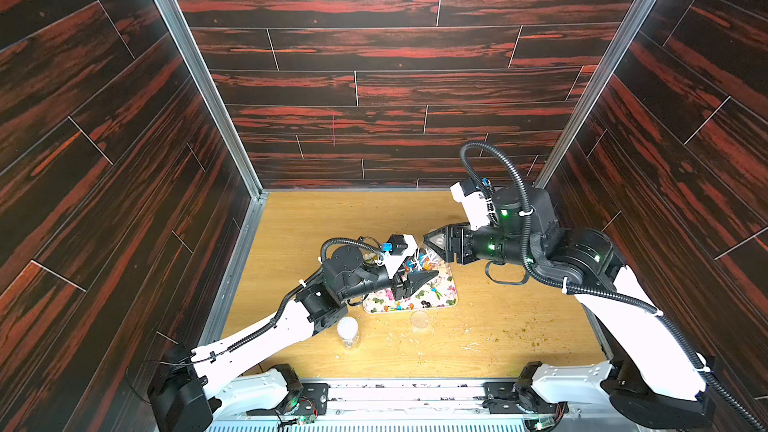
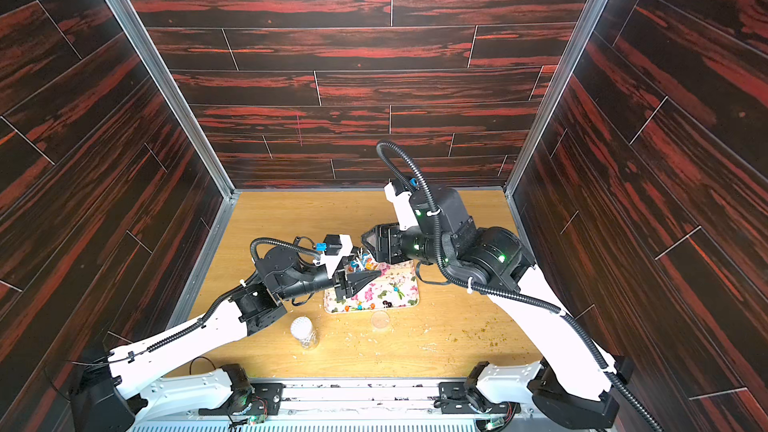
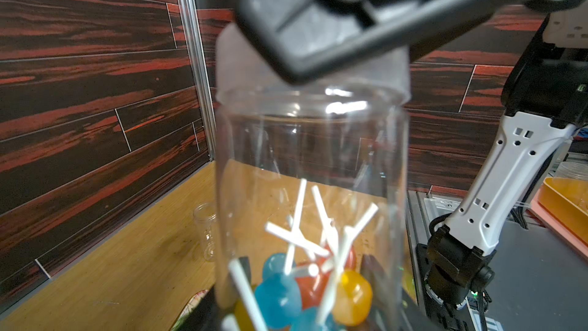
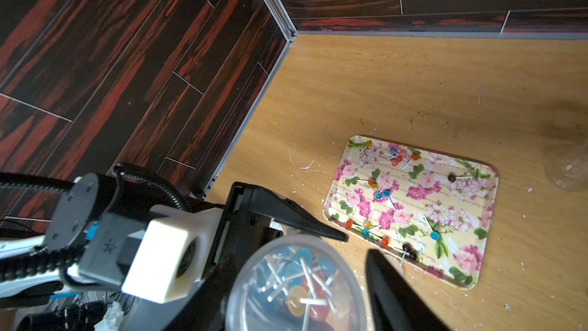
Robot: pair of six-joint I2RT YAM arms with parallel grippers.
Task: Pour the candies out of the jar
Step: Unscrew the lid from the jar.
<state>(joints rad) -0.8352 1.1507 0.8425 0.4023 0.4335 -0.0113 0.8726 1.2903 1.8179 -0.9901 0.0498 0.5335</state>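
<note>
- The jar [image 3: 311, 154] is seen closest, right in front of the left wrist camera. It is held upright near the tray's edge, likely so nothing falls out while the lid is on.
- It is made of clear, smooth plastic and is shaped like a tall round tube.
- The candies [image 3: 278, 297] are found at the bottom of the jar. They are shiny round balls, blue, orange and red, and each is stuck on a thin white stick.
- The lid [image 4: 296, 281] is still on top. It is round and see-through, with a cloudy band around its side.
- The jar's lower part is squeezed between the jaws of the left gripper [image 1: 419, 272]. It is probably gripped low so that the top is left free.
- The right gripper [image 1: 433, 241] is placed over the lid, with one black pointed jaw on each side. Whether the lid is pinched yet cannot be told. The gripper is likely put there so the lid can be twisted off.
- The tray [image 4: 461, 259] is laid flat on the table, probably to catch what is poured. It is a thin rectangle with round corners, a low rim and pink flowers printed on it.
- Other candies [image 4: 381, 194] are scattered on it, and some are black.
- A second jar [image 1: 348, 332], also clear, is stood near the left arm.
- Small crumbs [image 1: 536, 340] are spread over the table [image 1: 332, 218], which is flat and made of yellow wood.
</note>
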